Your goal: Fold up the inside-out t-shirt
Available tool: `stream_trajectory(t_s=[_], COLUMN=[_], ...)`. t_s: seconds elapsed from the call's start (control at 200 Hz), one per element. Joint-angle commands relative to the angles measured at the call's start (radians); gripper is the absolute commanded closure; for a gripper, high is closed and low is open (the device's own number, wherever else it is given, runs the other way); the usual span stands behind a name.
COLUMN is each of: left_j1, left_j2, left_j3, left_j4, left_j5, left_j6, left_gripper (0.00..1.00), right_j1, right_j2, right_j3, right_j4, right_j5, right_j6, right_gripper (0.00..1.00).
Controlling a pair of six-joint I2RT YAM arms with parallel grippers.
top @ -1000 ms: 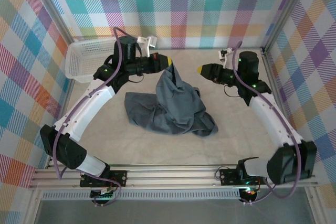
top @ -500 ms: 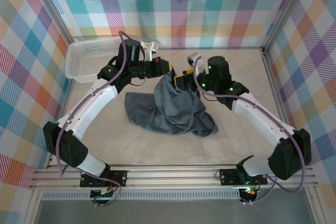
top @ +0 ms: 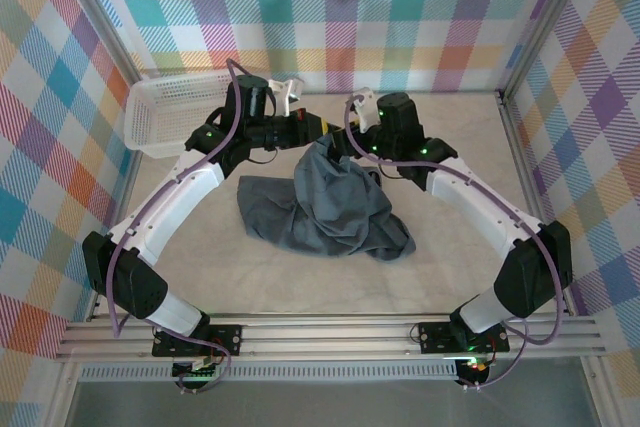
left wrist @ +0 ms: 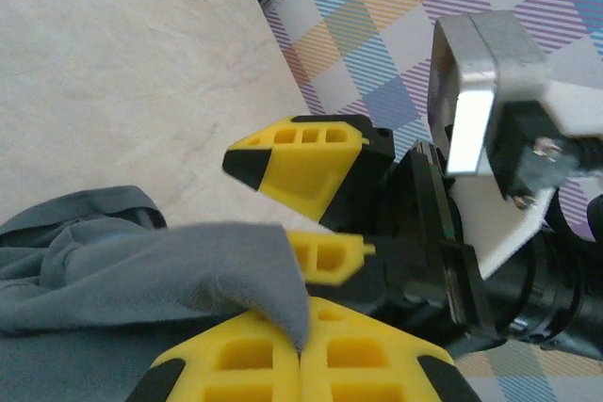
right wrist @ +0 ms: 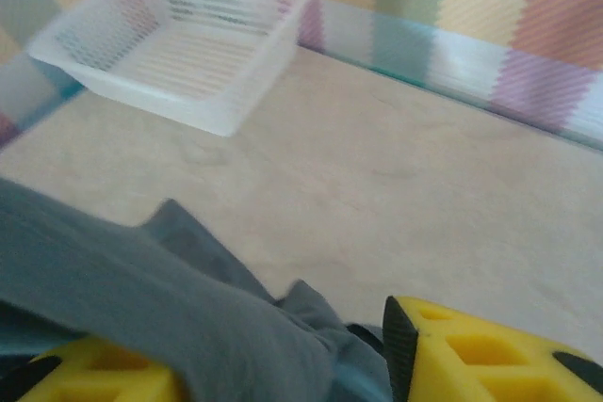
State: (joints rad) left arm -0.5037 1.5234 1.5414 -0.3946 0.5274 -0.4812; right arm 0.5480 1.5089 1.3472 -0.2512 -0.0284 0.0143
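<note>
The dark slate blue-grey, wrinkled cloth t-shirt [top: 330, 209] is heaped on the beige table [top: 450, 257], one edge held up by the left gripper [left wrist: 301, 357], clamped on it. The right gripper [right wrist: 273, 364] is set just beside, jaws apart about the cloth (not closed on it). Several layers might be seized at once, or the crowded grippers knocked together. No label or writing can be read.

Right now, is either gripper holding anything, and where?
Left gripper pinches a raised edge of the t-shirt; right gripper is open at the cloth, gripping nothing.
</note>
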Motion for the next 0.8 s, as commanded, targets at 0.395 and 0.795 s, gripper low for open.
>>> stream_trajectory(t_s=[0.395,0.795], left_j1=[-0.015,-0.015], left_j2=[-0.024,-0.007], left_j3=[0.02,0.031], left_j4=[-0.027,-0.014], left_j5=[-0.017,-0.01], left_j6=[0.026,0.009], left_gripper=[1.0,1.0], right_j1=[-0.218,-0.051], right_j2=[0.061,-0.132], right_j3=[0.104,-0.152], right_j4=[-0.371,0.155], right_j5=[-0.543,-0.376], right_j6=[0.151,-0.012], right_gripper=[0.79,0.21])
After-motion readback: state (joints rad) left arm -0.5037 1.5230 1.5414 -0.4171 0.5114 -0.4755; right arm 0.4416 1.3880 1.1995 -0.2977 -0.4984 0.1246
